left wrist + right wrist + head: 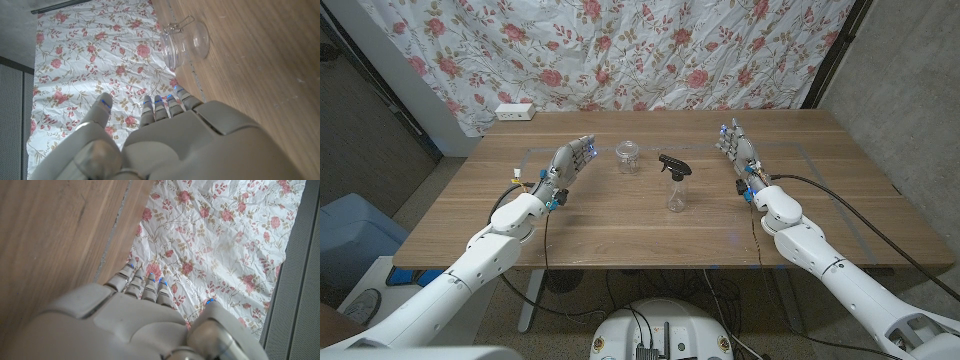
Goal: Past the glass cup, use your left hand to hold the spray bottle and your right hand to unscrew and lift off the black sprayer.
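While only the right hand idles, left hand (568, 163) and right hand (738, 148) hold nothing, fingers extended. Spray bottle (675, 187) with black sprayer (672, 163) stands mid-desk (620, 225), untouched. Glass jar (627, 156) sits just beyond, toward the far edge.

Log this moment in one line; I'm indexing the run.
left hand open, moving | right hand open, idle | spray bottle upright, untouched | black sprayer on | glass cup beside

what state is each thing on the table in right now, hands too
spray bottle: upright, looks empty, black sprayer still on
glass cup: upright, empty, unheld
left hand: open, holding nothing
right hand: open, holding nothing
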Motion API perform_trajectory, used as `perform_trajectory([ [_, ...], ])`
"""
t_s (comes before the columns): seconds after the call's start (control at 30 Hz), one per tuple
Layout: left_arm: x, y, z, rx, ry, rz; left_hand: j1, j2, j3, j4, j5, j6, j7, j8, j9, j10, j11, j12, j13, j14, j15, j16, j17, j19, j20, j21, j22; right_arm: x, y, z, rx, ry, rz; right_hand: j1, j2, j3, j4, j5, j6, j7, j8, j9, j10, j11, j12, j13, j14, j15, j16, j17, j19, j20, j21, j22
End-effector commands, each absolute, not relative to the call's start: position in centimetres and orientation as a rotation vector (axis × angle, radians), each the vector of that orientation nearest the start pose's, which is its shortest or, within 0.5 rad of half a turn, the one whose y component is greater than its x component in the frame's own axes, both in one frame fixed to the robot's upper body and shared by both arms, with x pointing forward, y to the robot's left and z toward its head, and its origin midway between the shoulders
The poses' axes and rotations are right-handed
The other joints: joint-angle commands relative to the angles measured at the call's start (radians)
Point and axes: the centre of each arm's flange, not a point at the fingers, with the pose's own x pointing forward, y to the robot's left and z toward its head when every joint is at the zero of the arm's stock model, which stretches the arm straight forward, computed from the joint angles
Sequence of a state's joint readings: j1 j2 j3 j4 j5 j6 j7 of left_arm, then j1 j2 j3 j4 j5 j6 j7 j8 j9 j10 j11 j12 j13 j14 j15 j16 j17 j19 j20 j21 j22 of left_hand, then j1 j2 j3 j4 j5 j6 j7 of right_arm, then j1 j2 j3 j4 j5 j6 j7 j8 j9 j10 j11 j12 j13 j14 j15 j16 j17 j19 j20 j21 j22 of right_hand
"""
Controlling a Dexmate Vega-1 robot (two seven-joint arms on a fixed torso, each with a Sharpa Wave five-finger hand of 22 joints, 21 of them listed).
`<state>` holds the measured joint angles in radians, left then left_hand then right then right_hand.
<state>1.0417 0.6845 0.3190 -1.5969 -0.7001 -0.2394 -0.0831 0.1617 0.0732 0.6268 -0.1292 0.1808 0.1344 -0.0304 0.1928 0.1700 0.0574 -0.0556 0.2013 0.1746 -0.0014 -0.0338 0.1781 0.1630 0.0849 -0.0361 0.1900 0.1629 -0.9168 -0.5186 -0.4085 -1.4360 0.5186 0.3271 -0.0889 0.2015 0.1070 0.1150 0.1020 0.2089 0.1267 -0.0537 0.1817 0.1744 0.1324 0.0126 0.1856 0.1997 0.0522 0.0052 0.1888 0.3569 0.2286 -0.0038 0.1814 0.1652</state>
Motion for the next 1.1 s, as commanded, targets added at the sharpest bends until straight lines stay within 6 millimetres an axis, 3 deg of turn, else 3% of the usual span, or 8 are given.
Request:
perform_trajectory([
  [0.03,58.1,27.1,-4.2,0.091,-0.569,-0.418,0.017,-0.002,0.004,-0.014,-0.006,0.011,-0.005,0.005,0.005,0.010,-0.004,0.009,0.003,0.009,-0.022,0.004,0.003,0.008,-0.019,0.001,0.003,62.4,-26.3,-3.5,-0.050,-0.669,0.201,0.011,0.000,0.004,-0.008,0.004,0.010,0.001,0.007,0.003,0.006,-0.001,0.008,0.001,0.007,-0.002,0.006,0.001,0.005,-0.003,0.006,0.003],
  [0.53,56.9,25.4,-4.6,0.141,-0.541,-0.490,0.036,-0.014,0.008,-0.041,-0.006,0.020,-0.019,0.006,0.006,0.013,-0.017,0.005,0.003,0.020,-0.027,0.004,0.004,0.021,-0.018,0.002,0.004,62.5,-27.0,-3.6,-0.052,-0.679,0.192,0.010,0.001,0.007,-0.012,0.004,0.007,0.000,0.005,0.003,0.005,0.001,0.008,-0.001,0.006,-0.003,0.006,-0.007,0.004,-0.003,0.006,0.003],
  [0.67,56.9,25.0,-4.6,0.167,-0.528,-0.519,0.066,-0.025,0.015,-0.057,-0.006,0.018,-0.022,0.003,0.007,0.015,-0.022,0.001,0.004,0.055,-0.035,0.011,0.004,0.076,-0.033,0.016,0.006,62.5,-27.2,-3.6,-0.051,-0.678,0.188,0.010,0.002,0.008,-0.013,0.004,0.007,0.000,0.005,0.003,0.006,0.000,0.009,-0.002,0.006,-0.003,0.006,-0.009,0.005,-0.004,0.006,0.003],
  [0.87,57.0,24.5,-4.4,0.196,-0.521,-0.557,0.082,-0.032,0.017,-0.060,-0.007,0.005,-0.027,-0.002,0.007,0.016,-0.023,0.000,0.004,0.062,-0.036,0.008,0.004,0.105,-0.041,0.023,0.007,62.5,-27.4,-3.7,-0.050,-0.681,0.183,0.010,0.002,0.009,-0.014,0.004,0.009,0.001,0.006,0.003,0.007,-0.002,0.009,-0.002,0.008,-0.003,0.007,-0.012,0.011,-0.003,0.008,0.003],
  [1.1,57.3,24.4,-4.0,0.236,-0.528,-0.612,0.115,-0.040,0.024,-0.064,-0.004,-0.017,-0.038,-0.006,0.007,0.002,-0.034,-0.007,0.005,0.045,-0.038,-0.001,0.005,0.097,-0.038,0.011,0.006,62.5,-27.5,-3.6,-0.055,-0.674,0.175,0.009,0.002,0.011,-0.017,0.005,0.013,0.002,0.007,0.003,0.023,-0.004,0.015,-0.003,0.026,-0.009,0.014,-0.019,0.023,-0.002,0.012,0.003],
])
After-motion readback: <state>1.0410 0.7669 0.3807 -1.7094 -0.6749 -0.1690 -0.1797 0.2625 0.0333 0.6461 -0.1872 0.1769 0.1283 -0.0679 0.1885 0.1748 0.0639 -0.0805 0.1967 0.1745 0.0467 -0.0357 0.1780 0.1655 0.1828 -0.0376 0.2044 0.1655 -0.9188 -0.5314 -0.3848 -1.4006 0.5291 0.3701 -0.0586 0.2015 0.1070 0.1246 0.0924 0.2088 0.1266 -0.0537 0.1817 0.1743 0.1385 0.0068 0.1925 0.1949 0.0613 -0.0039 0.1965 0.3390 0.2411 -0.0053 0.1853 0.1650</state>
